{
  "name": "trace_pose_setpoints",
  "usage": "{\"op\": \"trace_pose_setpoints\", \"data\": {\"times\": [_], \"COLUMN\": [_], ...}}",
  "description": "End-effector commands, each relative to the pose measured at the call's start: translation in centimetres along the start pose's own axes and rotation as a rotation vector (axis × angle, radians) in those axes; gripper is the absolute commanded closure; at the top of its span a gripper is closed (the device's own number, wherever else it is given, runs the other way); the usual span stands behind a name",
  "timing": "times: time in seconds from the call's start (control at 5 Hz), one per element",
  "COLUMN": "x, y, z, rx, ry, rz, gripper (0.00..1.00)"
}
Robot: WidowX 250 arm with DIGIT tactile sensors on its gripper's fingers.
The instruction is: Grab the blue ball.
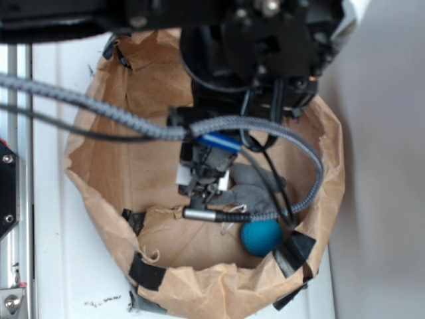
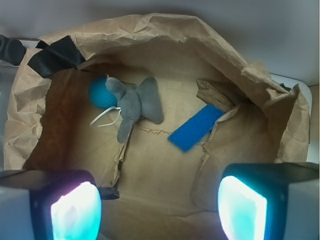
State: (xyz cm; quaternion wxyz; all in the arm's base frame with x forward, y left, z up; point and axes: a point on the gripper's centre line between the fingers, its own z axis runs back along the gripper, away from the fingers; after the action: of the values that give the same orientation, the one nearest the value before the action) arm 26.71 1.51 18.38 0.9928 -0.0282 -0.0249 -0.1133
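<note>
The blue ball (image 2: 101, 92) is a small teal fuzzy sphere lying on the floor of a brown paper bag, at the upper left of the wrist view. It touches the grey plush toy (image 2: 135, 102), which partly covers its right side. In the exterior view the blue ball (image 1: 261, 236) sits near the bag's lower right wall. My gripper (image 2: 159, 207) is open, its two glowing pads wide apart with only bare paper between them. It hangs above the bag floor, well short of the ball. In the exterior view the gripper (image 1: 204, 179) is mostly hidden by the arm and cables.
A flat bright-blue strip (image 2: 196, 128) lies right of the plush toy. The crumpled paper bag walls (image 2: 165, 27) ring everything, patched with black tape (image 2: 54, 56). A white string (image 2: 104, 119) trails from the toy. Grey braided cables (image 1: 99, 109) cross over the bag.
</note>
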Motion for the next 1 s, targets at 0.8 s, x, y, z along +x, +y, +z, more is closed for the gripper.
{"op": "trace_pose_setpoints", "data": {"times": [0.8], "x": [4.5], "y": [-6.3], "z": [-9.4], "rx": [0.238], "ry": [-0.256], "rz": [-0.297], "gripper": [0.00]}}
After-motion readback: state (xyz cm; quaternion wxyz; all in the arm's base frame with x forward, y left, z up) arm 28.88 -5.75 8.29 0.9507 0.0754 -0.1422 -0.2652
